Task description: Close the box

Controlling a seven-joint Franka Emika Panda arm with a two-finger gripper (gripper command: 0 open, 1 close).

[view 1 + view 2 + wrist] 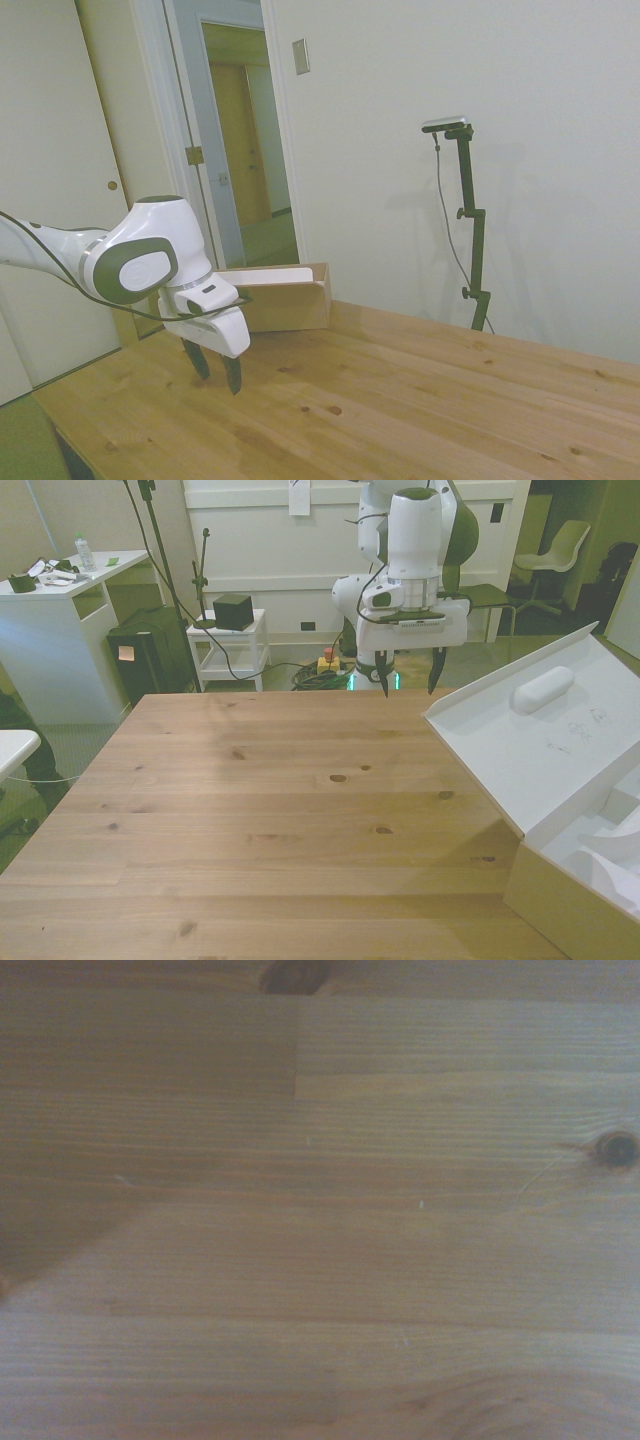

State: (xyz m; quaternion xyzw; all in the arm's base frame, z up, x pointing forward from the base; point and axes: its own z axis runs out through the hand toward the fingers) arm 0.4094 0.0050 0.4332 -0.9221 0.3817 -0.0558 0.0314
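Note:
The box (pixel 562 900) stands open at the table's near corner on the front view's right. Its large lid (pixel 540 750), white inside with an oval bump, leans up and outward toward the table's middle. In the side view the box (pixel 290 305) is a low brown shape at the far table edge, just behind the arm. My gripper (pixel 408 688) hangs open over the table's far edge, fingers pointing down, holding nothing. It is apart from the box, beyond the lid's far upper corner. The gripper (pixel 217 372) hovers a little above the wood. The wrist view shows only bare planks (pixel 320 1210).
The wooden table (pixel 260 810) spreads wide toward the front view's left. Off the table stand a white desk (pixel 60 610), a small white cart with a black cube (pixel 232 610) and a chair (pixel 555 555). An open doorway (pixel 240 150) lies behind the box.

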